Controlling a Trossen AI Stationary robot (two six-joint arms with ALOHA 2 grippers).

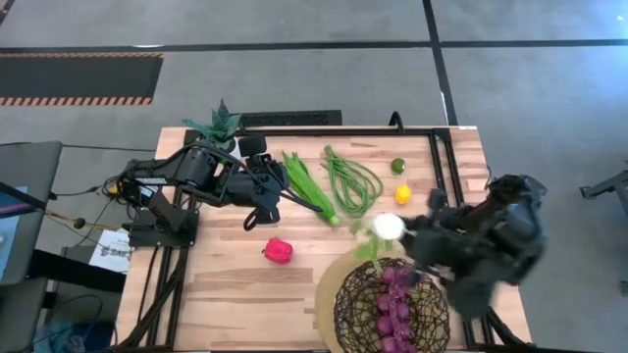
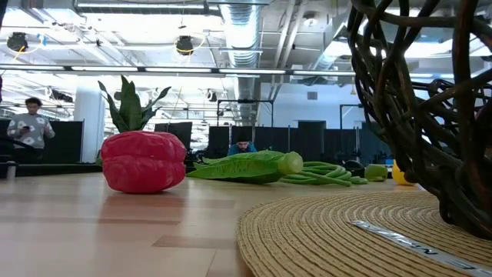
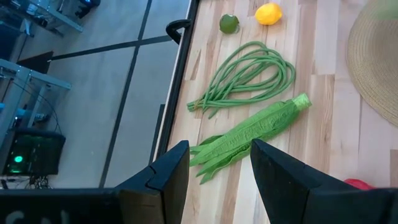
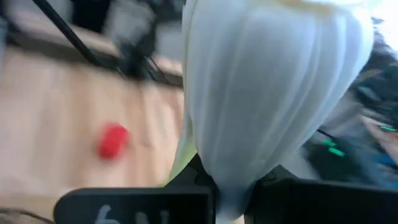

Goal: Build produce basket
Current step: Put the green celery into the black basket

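The dark woven-wire basket (image 1: pixel 345 312) stands on a round straw mat (image 1: pixel 329 284) at the near edge, with purple grapes (image 1: pixel 396 310) inside. My right gripper (image 1: pixel 412 235) is shut on the white-green leek (image 1: pixel 390 226), just beyond the basket's far rim. My left gripper (image 3: pixel 214 169) hangs open over the leafy end of the green leafy stalk (image 3: pixel 255 127), one finger on each side, apart from it. The looped green beans (image 1: pixel 351 181), lime (image 1: pixel 397 166), lemon (image 1: pixel 402 193) and red pepper (image 1: pixel 278 250) lie on the table. My right gripper pinches the leek between its two fingers at the narrow part of the white shaft (image 4: pixel 231 177), coming roughly level from the table's right. The leek is lifted clear of the table. Its white bulb (image 4: pixel 273 81) stands out beyond the fingers, its green end (image 1: pixel 368 251) toward the mat.
A spiky potted plant (image 1: pixel 221 125) stands at the far left corner behind my left arm. A black frame rail (image 1: pixel 343 130) runs along the table's far edge. Bare wood lies between the pepper and the near left corner. In the low view, people show in the room behind.
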